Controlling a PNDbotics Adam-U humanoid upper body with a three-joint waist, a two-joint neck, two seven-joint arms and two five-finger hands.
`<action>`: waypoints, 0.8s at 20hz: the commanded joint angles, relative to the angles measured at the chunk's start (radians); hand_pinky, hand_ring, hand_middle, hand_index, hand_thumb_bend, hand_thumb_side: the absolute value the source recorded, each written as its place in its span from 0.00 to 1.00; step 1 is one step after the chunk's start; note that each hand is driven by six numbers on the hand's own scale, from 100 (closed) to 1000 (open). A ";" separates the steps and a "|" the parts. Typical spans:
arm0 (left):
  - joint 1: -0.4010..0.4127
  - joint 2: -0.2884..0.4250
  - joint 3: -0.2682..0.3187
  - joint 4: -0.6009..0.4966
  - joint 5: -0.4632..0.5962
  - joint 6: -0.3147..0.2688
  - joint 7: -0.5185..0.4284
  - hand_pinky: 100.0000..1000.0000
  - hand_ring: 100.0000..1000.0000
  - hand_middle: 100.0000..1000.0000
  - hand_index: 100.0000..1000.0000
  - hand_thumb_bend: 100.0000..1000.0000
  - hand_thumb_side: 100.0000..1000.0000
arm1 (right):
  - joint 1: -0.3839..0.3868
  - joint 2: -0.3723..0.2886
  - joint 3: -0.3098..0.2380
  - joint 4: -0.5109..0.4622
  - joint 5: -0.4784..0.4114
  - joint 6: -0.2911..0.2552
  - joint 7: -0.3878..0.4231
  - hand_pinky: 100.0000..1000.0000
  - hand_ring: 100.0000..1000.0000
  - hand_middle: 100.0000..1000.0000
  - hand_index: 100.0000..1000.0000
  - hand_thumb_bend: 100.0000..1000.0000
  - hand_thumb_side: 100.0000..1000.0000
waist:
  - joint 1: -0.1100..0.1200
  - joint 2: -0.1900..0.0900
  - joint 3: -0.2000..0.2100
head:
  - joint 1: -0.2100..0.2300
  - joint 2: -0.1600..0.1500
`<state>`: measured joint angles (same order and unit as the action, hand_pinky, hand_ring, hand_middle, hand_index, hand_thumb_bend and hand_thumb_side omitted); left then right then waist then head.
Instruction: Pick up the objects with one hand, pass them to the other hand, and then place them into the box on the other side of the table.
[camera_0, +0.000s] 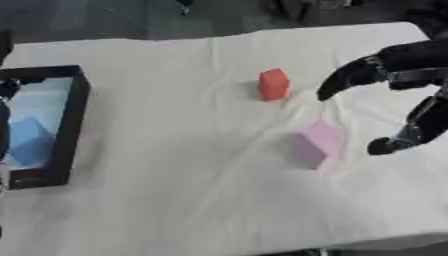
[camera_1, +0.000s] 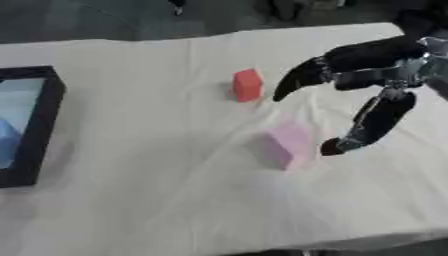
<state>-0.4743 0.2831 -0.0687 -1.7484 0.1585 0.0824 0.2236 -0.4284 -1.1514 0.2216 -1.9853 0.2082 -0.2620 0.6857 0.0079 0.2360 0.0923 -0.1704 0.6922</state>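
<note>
White cloth covers the table. At left, a black box holds a blue block. Mid-frame, the red block and pink block await pickup; the right hand hovers spread wide, empty.
</note>
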 joint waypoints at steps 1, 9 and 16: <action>-0.015 0.025 0.005 -0.022 0.002 0.005 0.005 0.62 1.00 0.86 0.80 0.31 0.71 | 0.002 -0.046 0.009 -0.015 0.048 -0.006 -0.070 0.89 0.92 0.86 0.90 0.55 0.07 | -0.013 0.004 0.002 | 0.006 -0.001; -0.018 0.021 0.000 -0.020 0.001 0.016 0.008 0.62 1.00 0.85 0.79 0.31 0.71 | -0.056 -0.016 0.088 0.094 0.039 -0.009 -0.054 0.89 0.92 0.84 0.90 0.48 0.08 | -0.012 0.002 0.011 | -0.007 0.009; -0.021 0.018 -0.001 -0.017 0.002 0.022 0.011 0.62 1.00 0.85 0.79 0.31 0.71 | -0.159 0.054 0.147 0.282 0.010 -0.033 0.099 0.91 0.93 0.84 0.91 0.42 0.11 | -0.013 -0.002 0.014 | -0.013 0.023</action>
<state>-0.4770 0.2830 -0.0701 -1.7511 0.1584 0.1019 0.2339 -0.5711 -1.0862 0.3715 -1.7316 0.2280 -0.2903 0.7590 0.0079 0.2387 0.1058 -0.1792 0.7114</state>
